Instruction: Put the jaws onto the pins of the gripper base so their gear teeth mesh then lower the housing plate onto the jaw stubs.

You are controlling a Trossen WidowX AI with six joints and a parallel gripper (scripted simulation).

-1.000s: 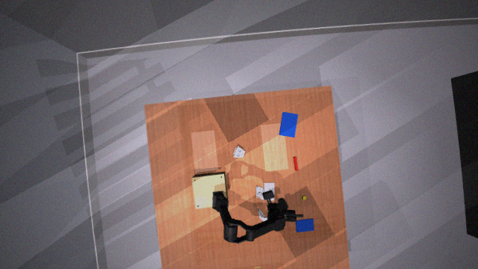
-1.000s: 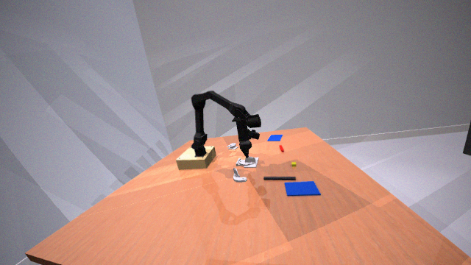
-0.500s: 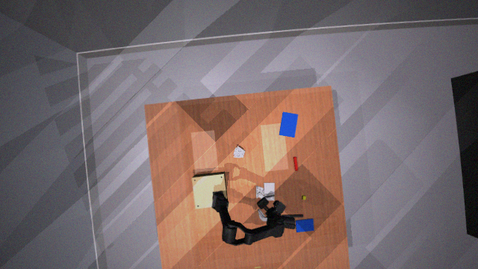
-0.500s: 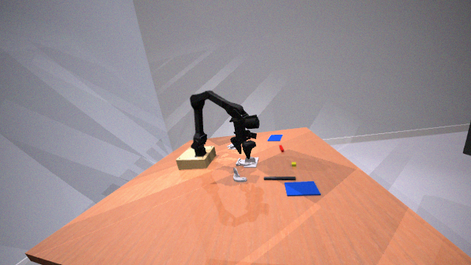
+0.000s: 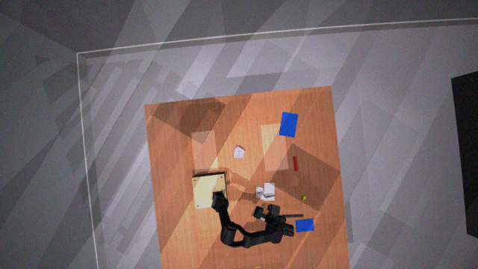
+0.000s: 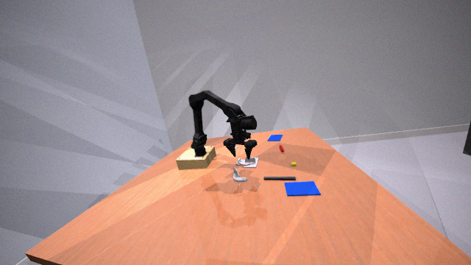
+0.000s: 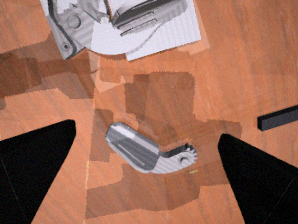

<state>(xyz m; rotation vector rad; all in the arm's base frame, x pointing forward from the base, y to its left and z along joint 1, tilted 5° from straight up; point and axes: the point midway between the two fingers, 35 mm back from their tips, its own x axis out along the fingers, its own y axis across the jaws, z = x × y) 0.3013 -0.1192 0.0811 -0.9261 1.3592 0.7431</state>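
Note:
The white gripper base (image 5: 269, 186) (image 6: 254, 165) (image 7: 186, 36) lies flat on the table. A grey jaw (image 7: 150, 14) lies over it at the top of the wrist view; whether it sits on a pin I cannot tell. The other jaw (image 6: 240, 179) (image 7: 134, 149) lies loose on the table, its toothed end to the right in the wrist view. My gripper (image 5: 266, 211) (image 6: 241, 157) (image 7: 149, 133) is wide open and empty, above the loose jaw, with one finger to each side of it. The white housing plate (image 5: 239, 152) lies apart, farther back; the arm mostly hides it in the exterior view.
A black bar (image 5: 293, 215) (image 6: 280, 178) (image 7: 280, 119) lies right of the loose jaw, near a blue sheet (image 5: 305, 225) (image 6: 302, 188). A yellow cube (image 5: 304, 197) (image 6: 294, 164), a red rod (image 5: 295, 164) (image 6: 281, 148) and another blue sheet (image 5: 288, 124) (image 6: 275, 138) lie on the right side.

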